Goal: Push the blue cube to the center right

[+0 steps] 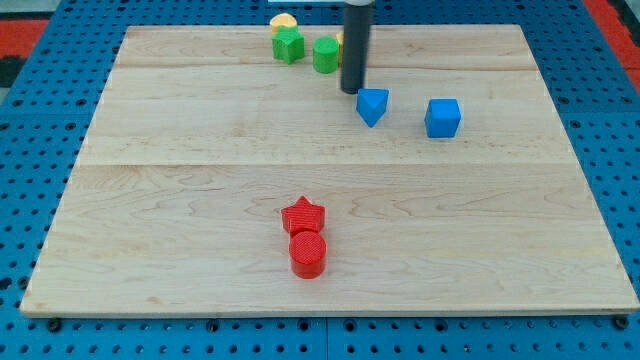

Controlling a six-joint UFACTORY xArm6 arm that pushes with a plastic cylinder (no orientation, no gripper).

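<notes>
The blue cube [442, 117] sits on the wooden board [200, 200] right of centre, in the upper half. A second blue block [372, 105], wedge-like in shape, lies just to its left. My tip [351, 91] stands just to the upper left of this second blue block, close to it, and about ninety pixels left of the blue cube. The rod rises out of the view's top.
A green star-like block [288, 45], a green cylinder [326, 54] and a yellow block [283, 22] cluster near the view's top, left of the rod. Another yellow block is mostly hidden behind the rod. A red star [303, 215] and red cylinder [307, 253] sit at bottom centre.
</notes>
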